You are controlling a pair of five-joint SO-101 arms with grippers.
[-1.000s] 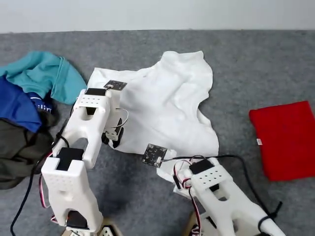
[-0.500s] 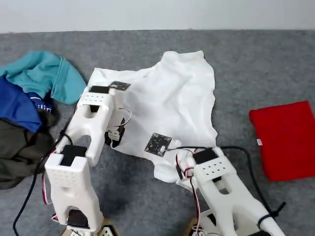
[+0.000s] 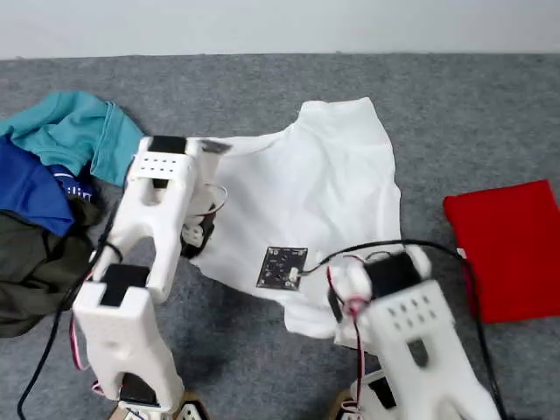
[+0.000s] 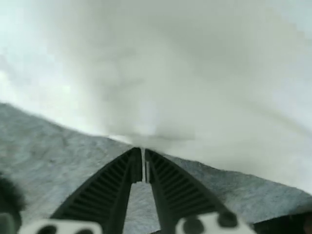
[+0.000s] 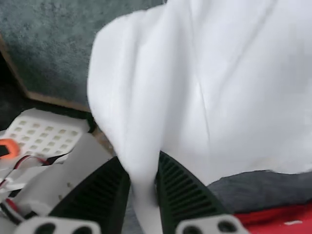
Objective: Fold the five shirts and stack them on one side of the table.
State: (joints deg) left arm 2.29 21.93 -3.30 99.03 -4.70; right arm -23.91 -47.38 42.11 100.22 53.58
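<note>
A white shirt [image 3: 306, 201] lies spread in the middle of the grey table. My left gripper [image 4: 144, 155] is shut on the white shirt's [image 4: 185, 83] edge, near its left side in the high view, under the left arm [image 3: 162, 201]. My right gripper [image 5: 144, 165] is shut on a bunched edge of the white shirt [image 5: 219, 97], lifting it; in the high view the right arm [image 3: 394, 306] stands at the shirt's near edge. A folded red shirt [image 3: 512, 245] lies at the right. A heap of teal, blue and dark shirts [image 3: 52, 184] sits at the left.
The grey carpet-like table top [image 3: 472, 114] is bare at the back right. Cables [image 3: 420, 249] run from the right arm over the shirt's near edge. A pale wall [image 3: 280, 26] bounds the far side.
The right gripper has pulled the white shirt to the right and lifted its near edge. The right arm has swung right and lifted; the left arm shifted slightly left and up.
</note>
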